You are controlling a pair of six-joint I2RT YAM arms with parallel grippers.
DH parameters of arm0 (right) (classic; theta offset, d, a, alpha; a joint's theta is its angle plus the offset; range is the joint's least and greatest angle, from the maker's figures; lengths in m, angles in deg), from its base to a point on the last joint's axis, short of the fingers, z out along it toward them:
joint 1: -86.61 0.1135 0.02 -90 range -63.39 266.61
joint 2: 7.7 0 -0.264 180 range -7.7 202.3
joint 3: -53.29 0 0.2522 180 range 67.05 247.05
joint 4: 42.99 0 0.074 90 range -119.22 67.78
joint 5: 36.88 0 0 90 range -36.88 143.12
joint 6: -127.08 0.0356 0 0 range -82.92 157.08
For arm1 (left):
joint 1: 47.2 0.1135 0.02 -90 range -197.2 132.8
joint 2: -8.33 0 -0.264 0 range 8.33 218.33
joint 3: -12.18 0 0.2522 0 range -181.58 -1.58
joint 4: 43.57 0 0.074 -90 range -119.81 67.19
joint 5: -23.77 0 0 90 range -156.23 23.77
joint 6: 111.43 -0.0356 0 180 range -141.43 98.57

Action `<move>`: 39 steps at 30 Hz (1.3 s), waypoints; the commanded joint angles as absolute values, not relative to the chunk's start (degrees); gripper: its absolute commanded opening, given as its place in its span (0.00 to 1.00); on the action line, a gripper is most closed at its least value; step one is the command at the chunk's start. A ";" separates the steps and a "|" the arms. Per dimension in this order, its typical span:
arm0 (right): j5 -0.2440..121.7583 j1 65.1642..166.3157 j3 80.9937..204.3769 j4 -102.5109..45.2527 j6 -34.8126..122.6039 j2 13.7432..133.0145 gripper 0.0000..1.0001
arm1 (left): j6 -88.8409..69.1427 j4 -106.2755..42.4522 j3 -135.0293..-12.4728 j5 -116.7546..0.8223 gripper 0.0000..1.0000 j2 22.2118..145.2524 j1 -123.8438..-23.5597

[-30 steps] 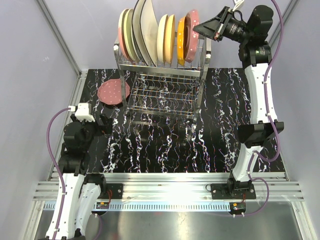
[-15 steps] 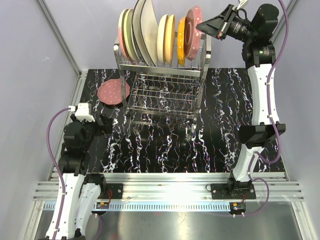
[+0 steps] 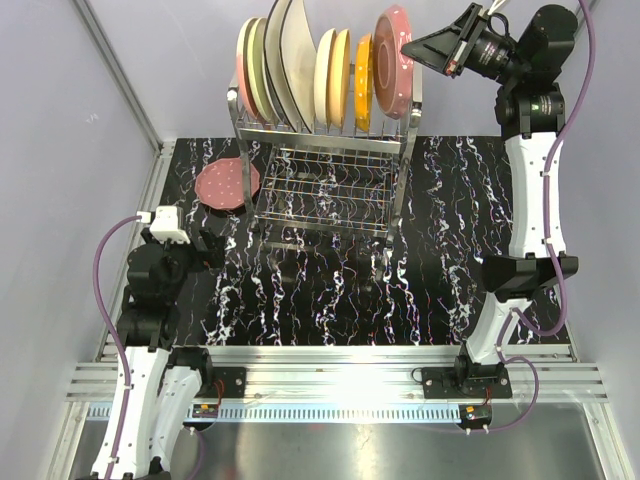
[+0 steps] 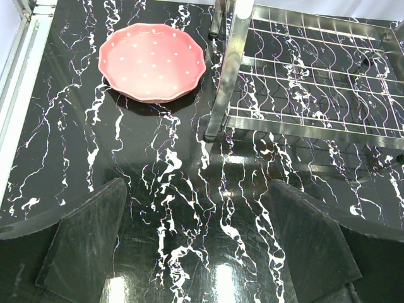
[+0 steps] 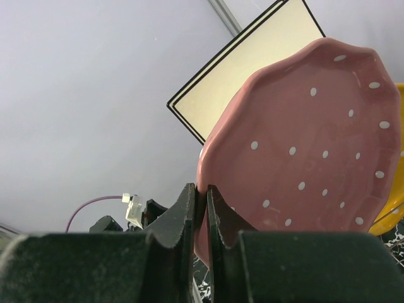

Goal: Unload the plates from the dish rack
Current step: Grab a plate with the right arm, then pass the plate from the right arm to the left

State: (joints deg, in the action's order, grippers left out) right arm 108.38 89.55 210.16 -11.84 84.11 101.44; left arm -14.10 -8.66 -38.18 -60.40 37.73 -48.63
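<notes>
The chrome dish rack (image 3: 330,150) stands at the back of the table with several plates upright on its top tier. At the rack's right end my right gripper (image 3: 412,47) is shut on the rim of a maroon-pink dotted plate (image 3: 393,75), lifted a little above its neighbours. In the right wrist view the rim of this plate (image 5: 303,151) sits between the fingers (image 5: 183,211), with a cream square plate (image 5: 249,63) behind it. Another pink dotted plate (image 3: 226,185) lies flat on the table left of the rack (image 4: 297,88). My left gripper (image 4: 202,246) hangs open over bare table near that plate (image 4: 151,62).
An orange plate (image 3: 363,68), cream plates (image 3: 332,62) and a pink-and-cream plate (image 3: 247,60) fill the rack's top tier. The lower wire shelf (image 3: 325,190) holds nothing. A metal rail (image 3: 130,250) borders the black marbled table (image 3: 330,290) on the left.
My right gripper has risen and drawn back to the right, lifting the maroon-pink plate higher out of its slot. The left arm has stayed still.
</notes>
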 commanded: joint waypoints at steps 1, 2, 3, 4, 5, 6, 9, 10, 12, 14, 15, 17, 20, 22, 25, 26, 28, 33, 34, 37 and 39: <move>108.75 89.16 213.56 -20.79 84.72 96.10 0.00 | -14.84 -10.21 -39.37 -59.81 0.99 38.03 -48.79; 108.75 89.16 213.48 -20.79 84.80 95.92 0.00 | -14.84 -10.30 -39.37 -59.72 0.99 37.95 -48.78; 108.84 89.16 213.39 -20.87 84.98 95.83 0.00 | -14.75 -10.30 -39.46 -59.72 0.99 37.95 -48.87; 108.93 89.07 213.30 -20.96 85.24 95.75 0.00 | -14.75 -10.30 -39.38 -59.55 0.99 38.21 -48.79; 109.01 89.07 213.30 -21.14 85.33 95.57 0.00 | -14.66 -10.47 -39.37 -59.37 0.99 38.12 -48.78; 109.10 89.07 213.21 -21.31 85.51 95.48 0.00 | -14.49 -10.47 -39.37 -59.02 0.99 38.21 -48.78; 109.19 89.07 212.69 -21.67 86.03 94.87 0.00 | -13.70 -11.09 -39.37 -57.44 0.99 38.47 -48.87; 109.10 89.07 212.42 -22.10 86.47 94.78 0.00 | -13.43 -11.70 -39.29 -57.00 0.99 38.56 -48.79; 109.37 88.99 211.63 -22.89 87.00 94.34 0.00 | -12.73 -12.14 -39.29 -55.42 0.99 39.00 -48.87; 109.54 88.72 210.76 -23.68 88.32 93.82 0.00 | -12.29 -12.40 -39.37 -54.54 0.99 39.35 -48.87; 109.72 88.55 210.32 -24.91 89.71 93.64 0.00 | -12.20 -12.49 -39.37 -54.36 0.99 39.44 -48.79; 109.89 88.20 209.09 -26.14 91.21 93.11 0.00 | -11.85 -12.76 -39.37 -53.93 0.99 39.53 -48.78; 110.51 87.32 207.07 -31.65 95.60 92.76 0.00 | -10.98 -13.28 -39.11 -52.96 0.99 39.53 -48.78; 111.03 86.88 206.45 -33.17 98.16 92.49 0.00 | -10.18 -13.90 -39.02 -52.26 0.99 39.70 -48.79; 111.39 85.31 205.04 -35.37 100.80 91.35 0.00 | -8.16 -14.34 -39.11 -50.41 0.99 39.97 -48.87; 111.47 85.12 204.26 -36.07 101.58 90.83 0.00 | -6.94 -14.51 -39.02 -49.62 0.99 40.05 -48.79; 111.65 84.77 202.68 -37.92 103.52 90.04 0.00 | -5.79 -14.95 -39.11 -48.39 0.99 40.14 -48.79; 112.18 84.59 198.45 -41.97 107.21 86.96 0.00 | -2.19 -15.83 -39.81 -45.84 0.99 40.05 -48.87; 112.09 84.59 197.58 -42.06 107.30 86.52 0.00 | -1.66 -15.92 -39.90 -44.88 0.99 40.14 -48.79; 112.18 84.50 195.12 -42.58 107.57 84.59 0.00 | 0.63 -16.18 -40.87 -43.12 0.99 40.49 -48.87; 112.18 84.50 193.80 -43.02 107.66 82.74 0.00 | 3.00 -16.36 -41.48 -41.45 0.99 40.93 -48.78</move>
State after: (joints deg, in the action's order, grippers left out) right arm 113.69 84.57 193.31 -32.97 105.50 89.05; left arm -1.22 -12.99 -38.36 -45.91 40.27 -48.63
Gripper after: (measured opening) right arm 0.138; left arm 0.987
